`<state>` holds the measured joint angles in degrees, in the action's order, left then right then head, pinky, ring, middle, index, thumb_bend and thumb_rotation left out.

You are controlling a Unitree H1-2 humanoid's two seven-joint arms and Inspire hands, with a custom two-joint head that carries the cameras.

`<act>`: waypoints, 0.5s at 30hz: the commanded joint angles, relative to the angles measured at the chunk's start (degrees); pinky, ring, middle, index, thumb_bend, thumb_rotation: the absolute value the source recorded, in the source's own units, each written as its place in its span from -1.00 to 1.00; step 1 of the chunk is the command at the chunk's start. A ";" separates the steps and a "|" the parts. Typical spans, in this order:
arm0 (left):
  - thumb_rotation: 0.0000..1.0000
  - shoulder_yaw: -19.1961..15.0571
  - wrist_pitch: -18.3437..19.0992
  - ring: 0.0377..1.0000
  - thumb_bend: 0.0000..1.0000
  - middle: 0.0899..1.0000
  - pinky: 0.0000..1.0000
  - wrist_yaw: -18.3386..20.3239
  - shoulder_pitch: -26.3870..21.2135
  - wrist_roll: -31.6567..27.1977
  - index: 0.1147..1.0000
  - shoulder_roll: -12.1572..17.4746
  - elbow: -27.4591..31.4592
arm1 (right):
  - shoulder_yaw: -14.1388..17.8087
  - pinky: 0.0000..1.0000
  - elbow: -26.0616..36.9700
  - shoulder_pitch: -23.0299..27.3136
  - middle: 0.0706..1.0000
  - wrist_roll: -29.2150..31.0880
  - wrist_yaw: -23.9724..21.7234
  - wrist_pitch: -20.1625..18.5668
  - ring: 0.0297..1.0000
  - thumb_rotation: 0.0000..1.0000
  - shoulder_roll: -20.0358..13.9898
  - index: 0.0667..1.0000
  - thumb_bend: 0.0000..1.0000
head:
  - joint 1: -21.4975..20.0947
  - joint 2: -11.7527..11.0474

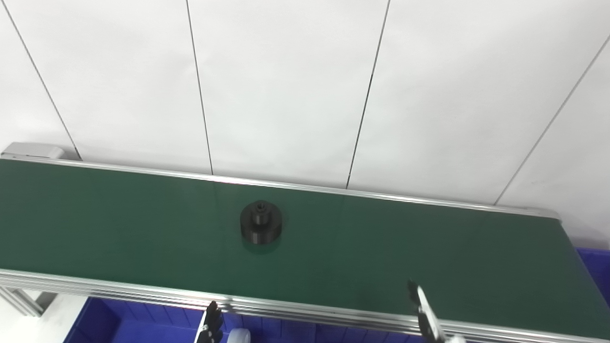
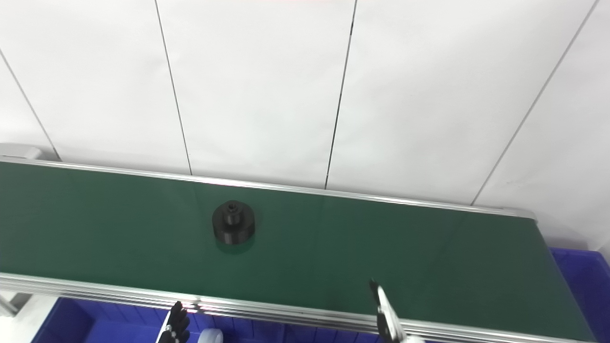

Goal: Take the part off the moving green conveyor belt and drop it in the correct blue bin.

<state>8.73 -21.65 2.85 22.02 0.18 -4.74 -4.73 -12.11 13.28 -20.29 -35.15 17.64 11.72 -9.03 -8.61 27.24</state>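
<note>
A round black part (image 1: 260, 222) with a raised hub sits on the green conveyor belt (image 1: 429, 257), left of the frame's centre. At the bottom edge, only fingertips of the left hand (image 1: 209, 326) and right hand (image 1: 426, 314) show, holding nothing, their grip state impossible to tell. Blue bins (image 1: 124, 319) lie below the belt's near rail.

— What fills the upper half of the frame?
— A white panelled wall (image 1: 286, 85), split by thin dark seams (image 1: 200, 95) that fan out as they rise.
— And at the far left?
— A pale grey block (image 1: 33, 151) at the left edge, just where the wall's foot ends.
— Lower left corner?
— Grey metal struts (image 1: 21, 301) slanting down, with a patch of light floor (image 1: 47, 324) beside them.
— Bottom edge, left of centre?
— A small white rounded object (image 1: 239, 336), too cropped to identify.
</note>
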 commanded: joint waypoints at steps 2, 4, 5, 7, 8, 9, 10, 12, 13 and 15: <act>0.32 0.39 -0.69 1.00 0.16 1.00 1.00 0.68 -1.09 -1.15 1.00 -0.31 1.52 | 2.47 0.47 5.80 5.69 0.84 -1.50 -5.96 -4.67 0.73 0.11 -2.09 0.89 0.94 | -0.48 0.69; 0.32 0.37 -0.37 1.00 0.19 1.00 1.00 0.80 -1.67 -1.40 1.00 -0.31 1.32 | 3.44 0.45 7.70 9.93 0.84 -3.18 -10.02 -7.38 0.70 0.09 -3.30 0.88 0.99 | -0.89 1.41; 0.32 0.36 -0.29 1.00 0.19 1.00 1.00 0.80 -1.85 -1.42 1.00 -0.31 1.25 | 3.69 0.45 8.15 11.07 0.84 -3.79 -11.17 -8.23 0.69 0.09 -3.60 0.88 1.00 | -0.89 1.41; 0.30 0.42 -0.20 1.00 0.16 1.00 1.00 0.92 -2.13 -1.73 1.00 -0.35 1.17 | 3.94 0.46 9.16 14.49 0.84 -5.84 -14.66 -10.58 0.68 0.12 -4.81 0.87 0.97 | -0.96 1.57; 0.30 0.49 -0.24 1.00 0.11 1.00 1.00 0.93 -2.23 -1.60 1.00 -0.32 1.15 | 3.89 0.43 9.12 17.29 0.83 -6.81 -17.21 -12.10 0.67 0.11 -5.70 0.86 0.96 | -0.97 1.70; 0.30 0.53 -0.27 1.00 0.08 1.00 1.00 0.92 -2.32 -1.48 1.00 -0.31 1.12 | 3.91 0.41 9.05 19.24 0.83 -7.48 -19.09 -13.14 0.66 0.10 -6.25 0.86 0.95 | -0.96 1.72; 0.29 0.55 -0.18 1.00 0.06 1.00 1.00 0.83 -2.38 -1.26 1.00 -0.32 1.16 | 3.83 0.39 7.92 22.00 0.82 -7.78 -21.08 -14.22 0.65 0.07 -6.63 0.84 0.95 | -0.89 1.80; 0.30 0.59 0.07 1.00 0.05 1.00 1.00 0.75 -2.45 -1.12 1.00 -0.37 1.23 | 3.71 0.36 6.18 25.44 0.81 -8.11 -23.74 -15.63 0.63 0.00 -6.94 0.81 0.95 | -0.83 1.82; 0.30 0.61 0.27 1.00 0.05 1.00 1.00 0.73 -2.47 -1.13 1.00 -0.40 1.29 | 3.42 0.36 4.68 27.35 0.81 -8.49 -24.70 -15.81 0.64 -0.03 -7.18 0.81 0.95 | -0.82 1.80; 0.31 0.69 0.36 1.00 0.06 1.00 1.00 0.75 -2.54 -1.15 1.00 -0.45 1.26 | 2.98 0.31 2.53 29.89 0.81 -8.97 -26.07 -16.13 0.64 -0.08 -7.52 0.82 0.94 | -0.77 1.86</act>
<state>8.87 -21.08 3.17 19.96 -0.97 -4.76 -4.74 -8.91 15.61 7.89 -43.68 -7.94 -3.65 -16.05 -9.40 29.09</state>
